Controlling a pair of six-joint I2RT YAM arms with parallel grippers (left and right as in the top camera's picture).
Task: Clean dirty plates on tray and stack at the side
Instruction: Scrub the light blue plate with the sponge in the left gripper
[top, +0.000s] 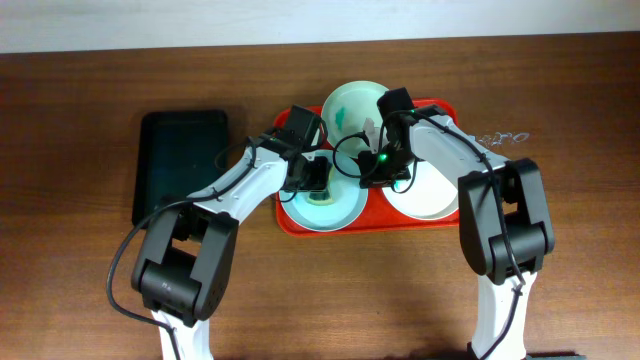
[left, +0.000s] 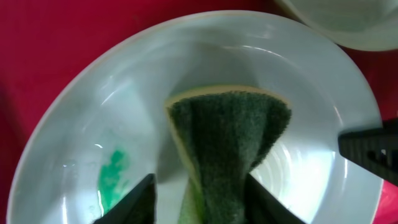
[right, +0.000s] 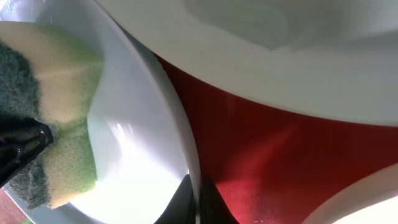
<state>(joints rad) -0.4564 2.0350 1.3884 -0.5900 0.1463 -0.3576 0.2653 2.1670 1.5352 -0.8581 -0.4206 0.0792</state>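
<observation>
Three pale plates lie on the red tray (top: 440, 222): a front-left plate (top: 345, 212), a back plate (top: 350, 103), a right plate (top: 435, 195). My left gripper (left: 199, 202) is partly open around a green-and-yellow sponge (left: 227, 134) in the front-left plate (left: 298, 74), to the right of a teal smear (left: 112, 180). My right gripper (right: 196, 208) is shut on that plate's rim (right: 177, 134), one finger inside and one outside. The sponge (right: 59, 81) shows in the right wrist view too.
A black rectangular tray (top: 182, 160) lies on the wooden table left of the red tray. The back plate (right: 280, 56) overhangs the red tray floor (right: 267, 162) in the right wrist view. Both arms reach over the red tray.
</observation>
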